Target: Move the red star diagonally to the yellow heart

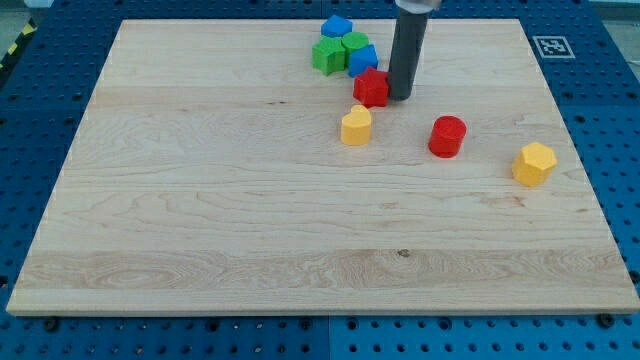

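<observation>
The red star [371,88] lies near the view's top centre of the wooden board. The yellow heart [356,126] lies just below it and slightly to the left, a small gap apart. My tip [400,97] stands right against the red star's right side. The dark rod rises from there out of the view's top.
A cluster sits above and left of the red star: a blue block [337,27], a green block [327,56], a green block [354,43] and a blue block [363,59]. A red cylinder [447,136] and a yellow hexagon block [534,163] lie at the right.
</observation>
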